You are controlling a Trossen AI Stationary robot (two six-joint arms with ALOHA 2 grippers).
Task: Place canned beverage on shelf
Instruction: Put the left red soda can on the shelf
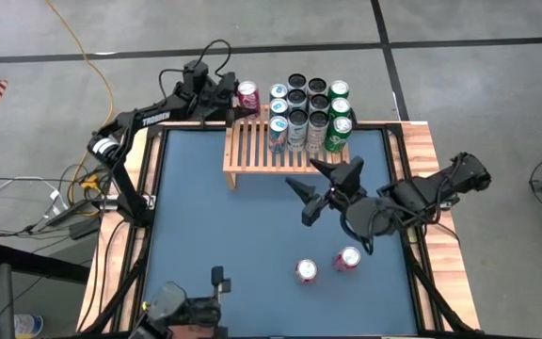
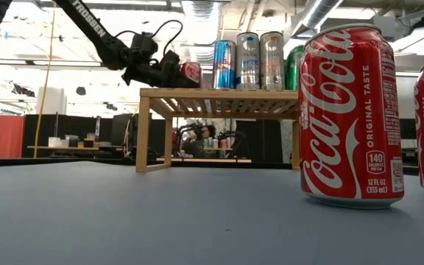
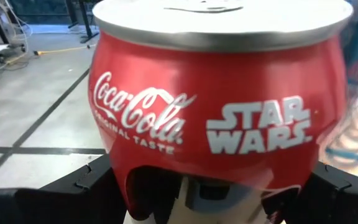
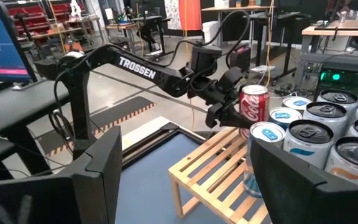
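Coke can [image 3: 216,106] — left gripper [image 1: 231,102] clamps it.

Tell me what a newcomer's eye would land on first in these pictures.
First, the red Coca-Cola can gripped in the left hand, at the far left corner of the low light-wood slatted shelf. Next, the block of blue, silver, black and green cans crowding the shelf's right end. Two more red cans stand on the blue table near the open right hand.

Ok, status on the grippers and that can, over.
Left gripper shut on red Coke can, held at the shelf's back left corner. Right gripper open, empty, over the table. Two red cans wait on the table. Slats below look free.
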